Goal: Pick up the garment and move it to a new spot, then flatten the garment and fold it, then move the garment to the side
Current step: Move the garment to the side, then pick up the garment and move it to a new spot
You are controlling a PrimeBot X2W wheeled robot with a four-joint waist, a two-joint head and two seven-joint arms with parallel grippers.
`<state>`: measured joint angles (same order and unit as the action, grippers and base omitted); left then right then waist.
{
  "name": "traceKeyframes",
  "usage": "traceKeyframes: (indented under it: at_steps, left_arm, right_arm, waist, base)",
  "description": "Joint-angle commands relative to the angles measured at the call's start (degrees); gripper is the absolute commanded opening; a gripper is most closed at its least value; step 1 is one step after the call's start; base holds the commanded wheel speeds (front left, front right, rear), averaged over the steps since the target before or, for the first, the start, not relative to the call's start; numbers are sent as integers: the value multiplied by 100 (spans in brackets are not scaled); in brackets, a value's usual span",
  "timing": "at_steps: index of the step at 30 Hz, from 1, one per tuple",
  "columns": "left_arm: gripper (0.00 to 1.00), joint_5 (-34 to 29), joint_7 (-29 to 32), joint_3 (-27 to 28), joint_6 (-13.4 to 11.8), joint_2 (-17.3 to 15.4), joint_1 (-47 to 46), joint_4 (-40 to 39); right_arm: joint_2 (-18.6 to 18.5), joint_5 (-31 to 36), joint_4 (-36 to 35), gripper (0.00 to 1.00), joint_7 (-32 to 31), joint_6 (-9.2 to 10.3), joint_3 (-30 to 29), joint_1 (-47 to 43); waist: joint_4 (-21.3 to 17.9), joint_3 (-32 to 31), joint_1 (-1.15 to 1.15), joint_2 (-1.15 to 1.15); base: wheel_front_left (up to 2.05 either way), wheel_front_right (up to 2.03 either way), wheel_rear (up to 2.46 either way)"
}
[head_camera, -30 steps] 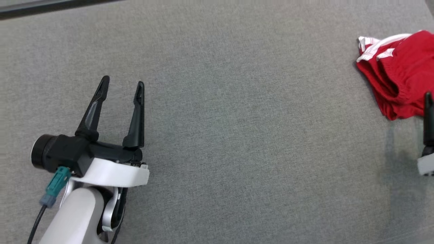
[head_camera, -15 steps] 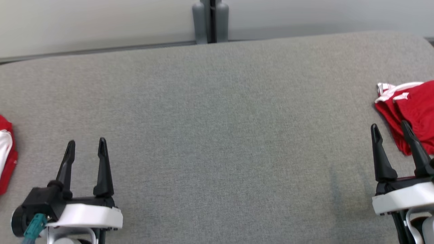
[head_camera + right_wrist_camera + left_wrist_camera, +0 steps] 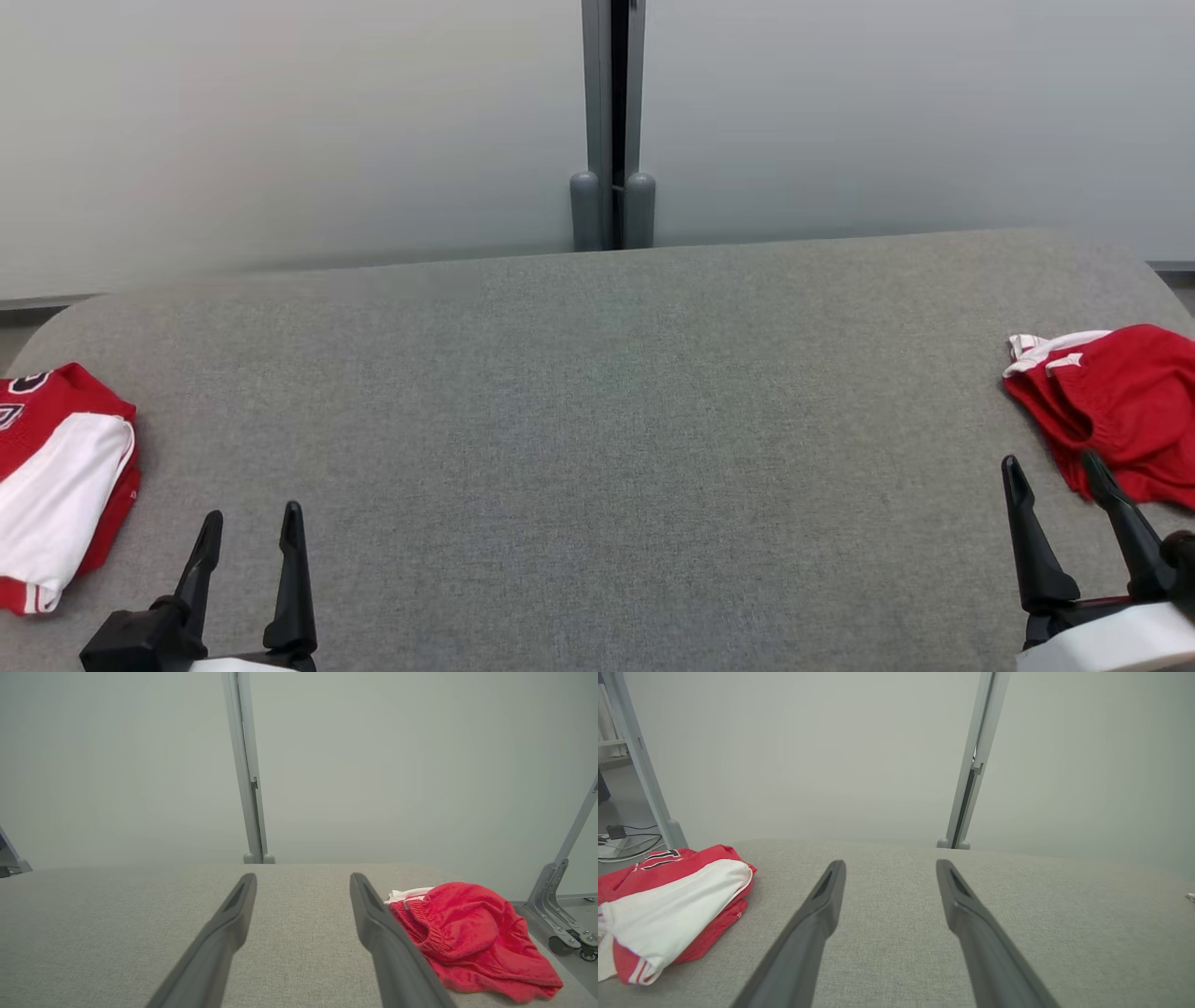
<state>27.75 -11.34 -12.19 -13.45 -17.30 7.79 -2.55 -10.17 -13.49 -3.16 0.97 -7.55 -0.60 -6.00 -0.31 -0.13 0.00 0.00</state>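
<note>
Crumpled red fabric garment (image 3: 1120,401) with white trim lies in a loose heap on the grey cloth-covered counter (image 3: 597,448), far to the right of the grey upright post (image 3: 612,121) and nearer to me than it, close to the counter's right end. Its elastic waistband is bunched up on the side facing the post.

My right pincer (image 3: 1049,462) sits low over the counter, also well to the right of the post, with its two long dark fingers spread wide apart and nothing between them. From the right wrist camera the heap lies just beside the outer finger, on the side away from the post. I cannot tell whether that finger touches the cloth.

My left pincer (image 3: 254,513) is far to the left of the post, fingers likewise spread apart and holding nothing, pointing toward the counter's far edge.

Farther left of the post still, at the counter's left end, rests a folded red-and-white jersey (image 3: 56,485) with a broad white panel on top. It is near the left pincer but apart from it.

Pale grey wall panels (image 3: 280,121) stand on either side of the post.
</note>
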Motion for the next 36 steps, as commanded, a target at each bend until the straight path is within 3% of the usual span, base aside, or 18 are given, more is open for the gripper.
traceKeyframes:
  at_steps: [1, 24, 30, 36]
  left_arm:
    - [100, 1, 10, 14, -36, -48, 52, -32]
    - [100, 41, 192, -91, -80, -155, 93, -29]
    - [100, 17, 149, -113, 44, -217, -162, 45]
    - [100, 110, 81, -61, 197, -295, -438, 199]
  right_arm:
    - [5, 31, -85, 100, -44, 12, -15, -83]
    - [76, 78, -456, 100, -282, 12, -159, -375]
    - [118, 103, -541, 100, -318, 11, -133, -451]
    - [136, 81, -675, 100, -398, 8, -37, -437]
  waist:
    - [20, -166, 0, 0]
    - [73, -291, 0, 0]
    - [514, -252, 0, 0]
    - [1300, -244, 0, 0]
  base:
    - [0, 0, 0]
    - [0, 0, 0]
    - [0, 0, 0]
    - [0, 0, 0]
